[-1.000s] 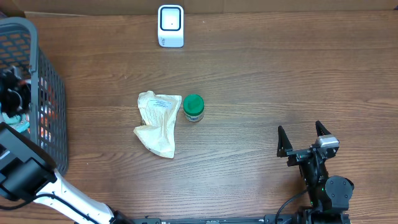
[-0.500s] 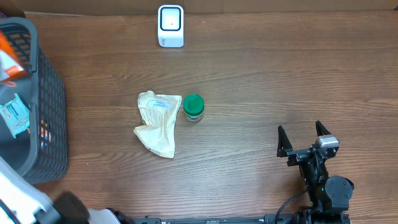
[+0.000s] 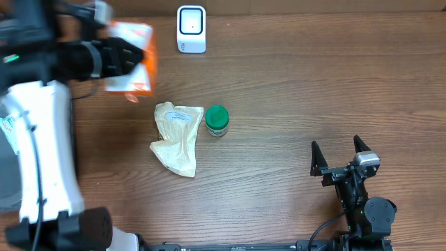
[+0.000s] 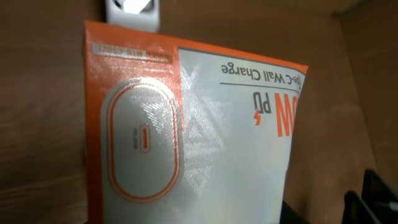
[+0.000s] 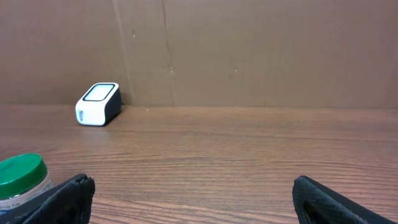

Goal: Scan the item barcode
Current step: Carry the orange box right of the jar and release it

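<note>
Here, an orange-and-white printed wall charger box is held in the air above the far-left part of the brown wooden tabletop (image 3: 293, 84), just left of and nearer than the white box-shaped barcode scanner (image 3: 191, 29) at the back edge. The left end effector (image 3: 120, 57) is clamped on the package from its left side, its dark fingers closed across the card. The white left arm rises from the near-left corner and reaches towards the back, wrist turned rightward to the scanner. In the left wrist view the package fills the frame, printed face up to the camera, with the scanner peeking over its top edge (no barcode can be made out on this face). The package is probably light and fairly stiff, though the thin card could bend and the glossy surface may be slippery, so a pinch on the sides of the box, clear of any barcode, seems the safest hold. The right end effector (image 3: 336, 143) rests at the near right, well apart from everything, its fingers spread wide and holding nothing. A crumpled cream paper bag (image 3: 178, 136) and a small jar with a green lid (image 3: 217, 120) sit side by side mid-table.
</note>
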`<state>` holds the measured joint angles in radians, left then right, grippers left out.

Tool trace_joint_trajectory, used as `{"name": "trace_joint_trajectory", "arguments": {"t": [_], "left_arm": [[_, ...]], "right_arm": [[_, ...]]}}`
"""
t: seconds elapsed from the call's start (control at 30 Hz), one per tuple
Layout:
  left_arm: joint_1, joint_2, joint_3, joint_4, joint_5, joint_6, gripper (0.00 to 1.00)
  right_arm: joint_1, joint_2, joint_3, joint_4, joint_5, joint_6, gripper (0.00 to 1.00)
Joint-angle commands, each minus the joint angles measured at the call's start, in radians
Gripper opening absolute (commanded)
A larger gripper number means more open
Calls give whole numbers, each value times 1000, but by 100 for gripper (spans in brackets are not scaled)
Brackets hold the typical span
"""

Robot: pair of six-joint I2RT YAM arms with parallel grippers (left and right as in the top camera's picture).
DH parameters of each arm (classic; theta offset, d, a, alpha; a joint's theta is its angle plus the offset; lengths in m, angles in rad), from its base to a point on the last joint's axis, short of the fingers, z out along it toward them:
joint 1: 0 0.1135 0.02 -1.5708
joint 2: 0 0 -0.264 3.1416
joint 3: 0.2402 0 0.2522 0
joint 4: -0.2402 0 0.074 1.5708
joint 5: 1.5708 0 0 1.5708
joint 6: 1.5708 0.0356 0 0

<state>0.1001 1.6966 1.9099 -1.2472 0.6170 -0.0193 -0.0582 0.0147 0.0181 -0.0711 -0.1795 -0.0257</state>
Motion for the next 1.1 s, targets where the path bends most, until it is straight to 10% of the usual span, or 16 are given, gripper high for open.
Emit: {"name": "trace_joint_trajectory", "arguments": {"t": [0.0,0.43,0.77,1.07], "left_arm": [[-107,59,-68,27,1,19,5],[-428,250,-101,251,-47,-75,4],[-666,349,-101,373,-296,-467,6],[-734,417,-101,375,-505,-661,45]], "right_arm": [[-4,-11,-10,6,-5,3,100],[-4,-11,-10,6,-5,3,100],[-4,-11,-10,6,-5,3,100],[-4,-11,-10,6,-5,3,100]]}}
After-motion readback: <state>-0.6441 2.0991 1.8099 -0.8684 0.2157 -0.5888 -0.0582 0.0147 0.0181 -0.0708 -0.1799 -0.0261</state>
